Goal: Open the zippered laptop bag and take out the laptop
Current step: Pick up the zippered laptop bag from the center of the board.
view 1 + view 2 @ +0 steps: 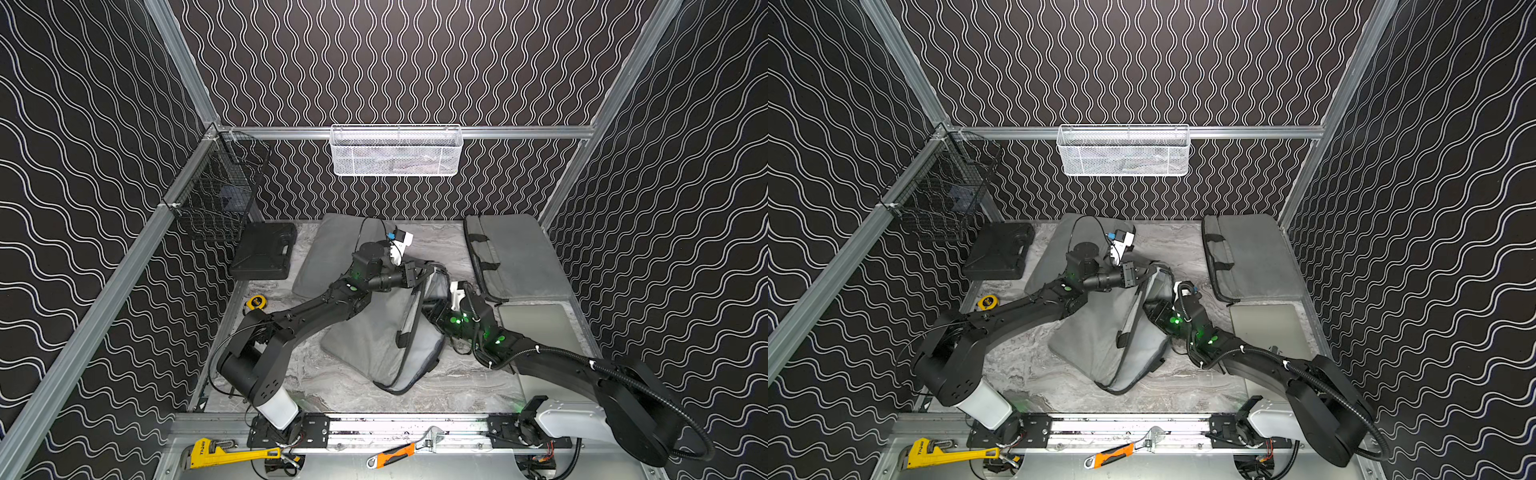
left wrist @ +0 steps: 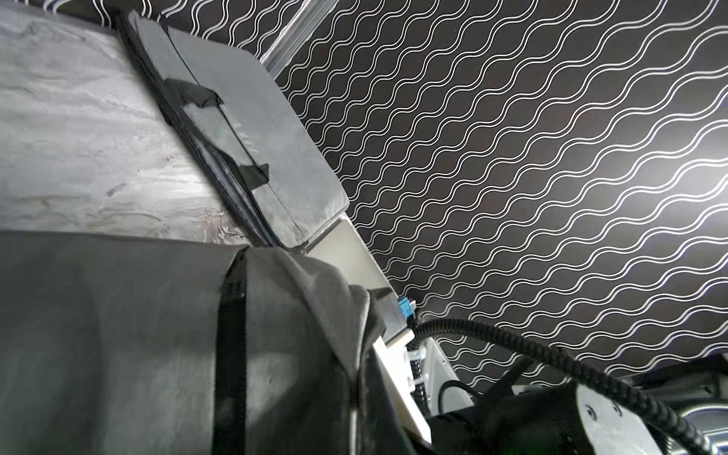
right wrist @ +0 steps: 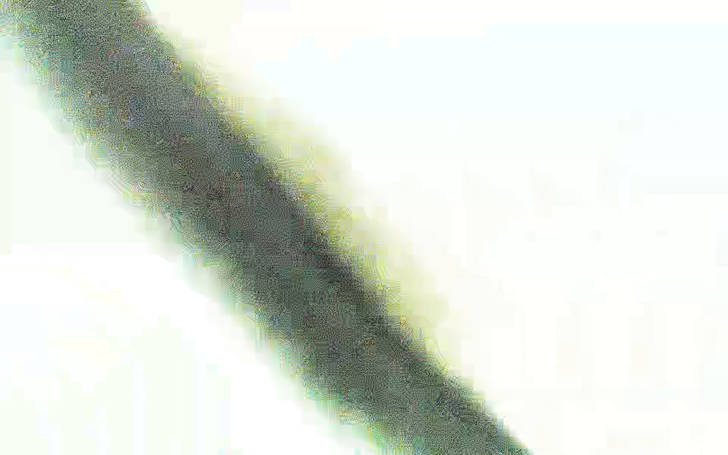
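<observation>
The grey laptop bag (image 1: 370, 345) (image 1: 1092, 340) lies in the middle of the table with its zipper open. One side is lifted like a tent. My left gripper (image 1: 428, 272) (image 1: 1148, 272) is shut on the raised edge of that flap, and the bag's grey fabric (image 2: 118, 335) covers the lower left of the left wrist view. My right gripper (image 1: 431, 309) (image 1: 1152, 309) reaches into the opening from the right; its fingers are hidden by the flap. The right wrist view is a washed-out blur. I see no laptop inside the opening.
A second grey bag (image 1: 519, 253) lies at the back right and a third (image 1: 332, 249) at the back left. A silver laptop (image 1: 540, 326) rests flat by the right edge. A black case (image 1: 264, 251) and a yellow tape measure (image 1: 255, 302) sit at the left.
</observation>
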`<state>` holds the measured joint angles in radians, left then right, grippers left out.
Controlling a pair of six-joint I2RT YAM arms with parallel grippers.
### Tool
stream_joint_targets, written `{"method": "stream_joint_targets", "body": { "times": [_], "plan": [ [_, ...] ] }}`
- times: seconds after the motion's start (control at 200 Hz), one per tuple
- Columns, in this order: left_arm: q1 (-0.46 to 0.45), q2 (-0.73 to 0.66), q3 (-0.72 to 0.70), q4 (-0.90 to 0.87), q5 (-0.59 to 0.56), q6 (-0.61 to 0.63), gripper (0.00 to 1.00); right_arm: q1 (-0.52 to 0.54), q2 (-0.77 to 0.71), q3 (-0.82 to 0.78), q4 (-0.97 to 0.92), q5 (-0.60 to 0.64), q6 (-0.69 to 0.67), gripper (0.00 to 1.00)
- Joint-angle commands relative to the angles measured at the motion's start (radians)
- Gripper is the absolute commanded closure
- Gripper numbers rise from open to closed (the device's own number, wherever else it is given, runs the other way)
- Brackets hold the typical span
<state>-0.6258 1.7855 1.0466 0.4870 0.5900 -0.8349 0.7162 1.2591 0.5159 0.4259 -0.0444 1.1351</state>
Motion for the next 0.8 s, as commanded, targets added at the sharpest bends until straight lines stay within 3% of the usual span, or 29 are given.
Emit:
{"method": "stream_joint_targets", "body": {
  "times": [0.0, 0.12, 0.29, 0.43, 0.671, 0.796],
  "plan": [
    [0.004, -0.003, -0.007, 0.173, -0.002, -0.107, 1.00, 0.002, -0.004, 0.005, 0.027, 0.028, 0.029, 0.51],
    [0.004, 0.004, -0.007, 0.169, -0.018, -0.146, 1.00, 0.020, 0.033, -0.001, 0.049, -0.011, 0.084, 0.40],
    [0.004, 0.006, -0.004, 0.185, -0.049, -0.175, 1.00, 0.106, 0.038, -0.005, -0.003, 0.072, 0.142, 0.33],
    [0.004, 0.003, -0.003, 0.209, -0.065, -0.214, 1.00, 0.127, 0.082, 0.022, -0.007, 0.079, 0.160, 0.31],
    [0.000, -0.017, 0.003, 0.241, -0.067, -0.270, 1.00, 0.126, 0.233, 0.008, 0.278, 0.080, 0.235, 0.31],
    [-0.003, -0.024, 0.002, 0.261, -0.052, -0.295, 1.00, 0.123, 0.280, 0.081, 0.294, 0.075, 0.192, 0.33]
  ]
}}
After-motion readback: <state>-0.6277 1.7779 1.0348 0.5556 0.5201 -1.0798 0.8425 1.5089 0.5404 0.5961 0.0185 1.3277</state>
